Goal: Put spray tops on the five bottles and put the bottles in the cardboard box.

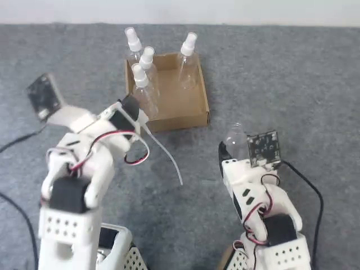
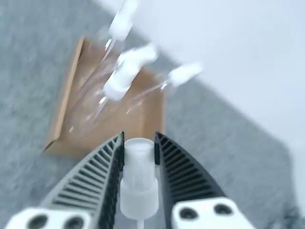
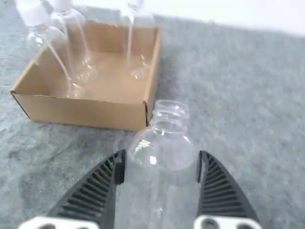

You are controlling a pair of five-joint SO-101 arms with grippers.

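Close to finished, judging from how things lie. Ahead of both grippers, in the cardboard box (image 1: pixel 180 121): four capped bottles (image 1: pixel 188 56), upright, spray tops already on. Three plainly inside; the fourth at the far left corner, hard to tell whether within the wall or just behind it.

Holds the fifth spray top (image 2: pixel 138 186) in the left gripper (image 2: pixel 139 139), fingers pinched shut on its white body, head end toward the box, dip tube (image 1: pixel 166 154) trailing back past the gripper and slanting down over the table (image 1: pixel 292 79).

Holds the fifth bottle (image 3: pixel 164 138) in the right gripper (image 3: pixel 162 158), clamped about the clear body, neck bare and open, pointing out beyond the fingertips at the near corner of the box.

Top and bottle well apart, not yet brought together.

Left to do, on this showing: thread the tube into the open neck, seat and fasten the top, then set this last bottle in the box beside the others.
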